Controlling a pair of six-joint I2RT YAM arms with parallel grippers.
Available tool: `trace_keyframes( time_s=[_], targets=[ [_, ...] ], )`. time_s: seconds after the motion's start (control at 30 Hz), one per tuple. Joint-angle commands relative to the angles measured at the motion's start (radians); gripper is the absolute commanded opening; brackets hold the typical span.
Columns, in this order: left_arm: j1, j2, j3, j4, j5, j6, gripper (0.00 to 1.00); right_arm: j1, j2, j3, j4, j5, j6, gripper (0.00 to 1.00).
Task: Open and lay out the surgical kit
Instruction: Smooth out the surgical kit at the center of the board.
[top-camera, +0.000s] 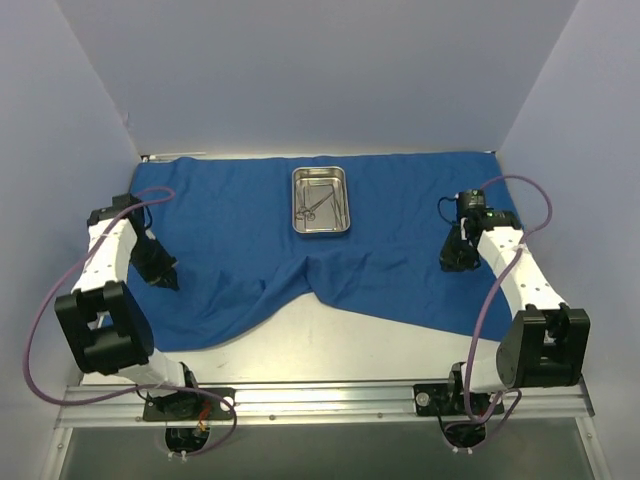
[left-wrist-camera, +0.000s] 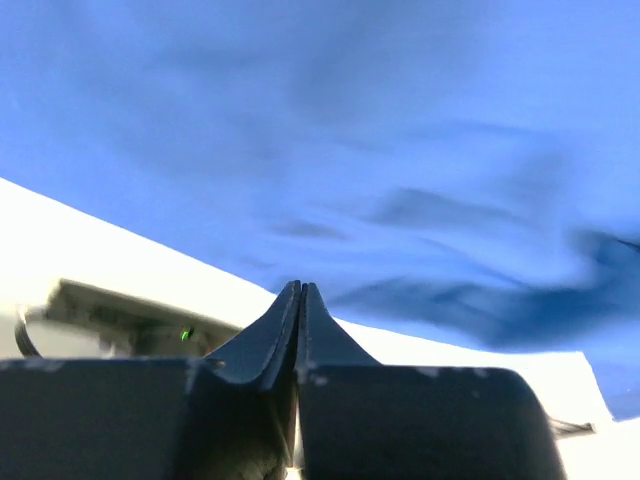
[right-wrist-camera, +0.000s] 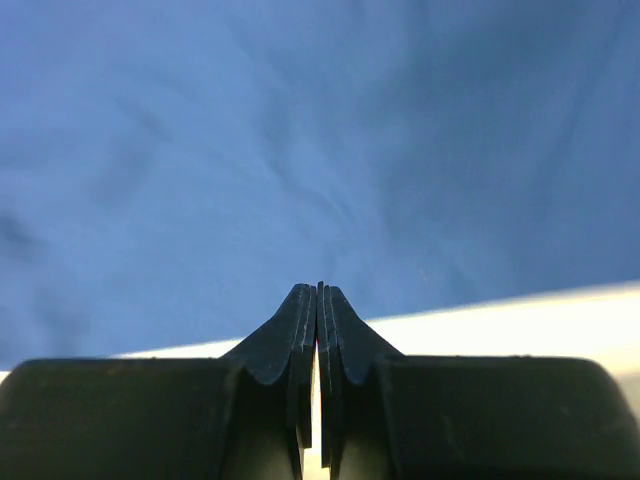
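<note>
From where I stand, there is no writing, label, brand mark or number that I can read on anything here.
</note>
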Motion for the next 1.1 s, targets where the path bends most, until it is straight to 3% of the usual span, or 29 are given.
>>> trace_keyframes(
  time_s=[0.0,0.33,0.57,0.77,0.97,1.03,1.07],
  targets=[
    [-0.075,-0.116,0.122,0.058,0.069,0.049,0.13,-0.008,-0.002,0.103,0.027,0.007,-0.052,0.0],
    [-0.142,0.209,0.308,0.335,0.36,0.024,0.08,-0.16,0.274,0.049,0.272,-0.008,-0.133,0.0],
    [-0.138,0.476,0.451,0.368,0.408,0.012,0.05,-0.282,0.423,0.051,0.254,0.081,-0.205,0.0],
    [-0.106,0.58,0.498,0.331,0.375,-0.031,0.02,-0.331,0.636,0.121,0.038,0.593,-0.145,0.0],
    [-0.067,0.508,0.454,0.329,0.304,-0.013,0.02,-0.367,0.459,0.149,-0.01,0.638,-0.125,0.0],
    [-0.07,0.449,0.419,0.34,0.282,-0.011,0.02,-0.335,0.363,0.205,-0.051,0.571,-0.139,0.0],
    [-0.081,0.429,0.409,0.345,0.286,-0.013,0.02,-0.307,0.316,0.213,-0.036,0.444,-0.157,0.0]
  ],
)
